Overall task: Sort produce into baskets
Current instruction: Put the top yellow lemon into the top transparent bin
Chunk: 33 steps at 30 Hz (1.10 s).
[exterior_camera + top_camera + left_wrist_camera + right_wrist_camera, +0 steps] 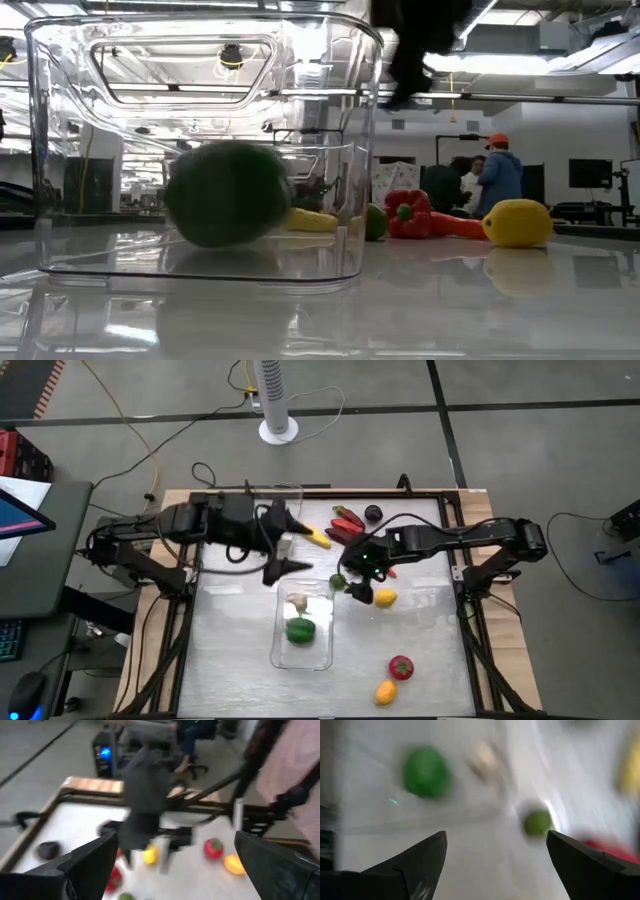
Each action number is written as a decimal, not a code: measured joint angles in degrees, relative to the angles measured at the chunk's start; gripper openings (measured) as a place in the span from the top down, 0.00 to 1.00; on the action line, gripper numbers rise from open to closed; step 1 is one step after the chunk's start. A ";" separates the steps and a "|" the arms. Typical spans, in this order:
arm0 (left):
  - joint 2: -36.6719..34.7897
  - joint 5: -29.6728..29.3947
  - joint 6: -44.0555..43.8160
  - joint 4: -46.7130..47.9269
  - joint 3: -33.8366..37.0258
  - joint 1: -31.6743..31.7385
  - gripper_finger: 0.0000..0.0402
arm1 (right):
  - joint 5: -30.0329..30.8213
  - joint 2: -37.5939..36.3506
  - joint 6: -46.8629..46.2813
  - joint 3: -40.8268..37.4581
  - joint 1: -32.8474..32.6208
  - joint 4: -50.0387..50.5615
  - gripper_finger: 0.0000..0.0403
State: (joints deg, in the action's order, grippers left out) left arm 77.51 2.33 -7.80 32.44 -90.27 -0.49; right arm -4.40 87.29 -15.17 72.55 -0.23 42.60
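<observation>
So the right gripper (pixel 352 582) is hovering with its fingers spread wide and nothing in them. A little green lime (pixel 537 822) is sitting just ahead of it on the table, outside the near basket (pixel 325 645). It's round, so no long axis. The left gripper (pixel 285 540), also gaping, is farther off.

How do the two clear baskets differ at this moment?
The near basket lies mid-table and holds a green pepper and a pale piece. The far basket sits at the back edge, mostly hidden beneath the left gripper, its contents unseen. Both are clear plastic.
</observation>
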 joint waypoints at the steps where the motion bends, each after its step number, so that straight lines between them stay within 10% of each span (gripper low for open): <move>1: -1.51 0.85 -0.36 -1.84 3.36 -0.23 0.04 | 2.36 0.09 -1.66 -0.03 -0.10 4.34 0.09; 6: -11.44 2.99 -6.22 -12.47 21.55 0.26 0.04 | 10.20 -0.39 -7.99 -1.86 -2.24 19.08 0.09; 14: -25.88 -5.82 -19.94 -16.72 42.06 1.17 0.04 | 6.73 -0.44 -6.14 -9.76 -6.64 14.43 0.09; 33: -25.80 -24.39 -40.01 -25.76 48.49 1.18 0.04 | 9.22 -0.55 1.67 -24.72 -6.82 -1.07 0.38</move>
State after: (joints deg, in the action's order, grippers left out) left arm 51.72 -22.06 -47.81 6.68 -41.78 0.69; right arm 4.82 86.74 -13.50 47.83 -7.05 41.54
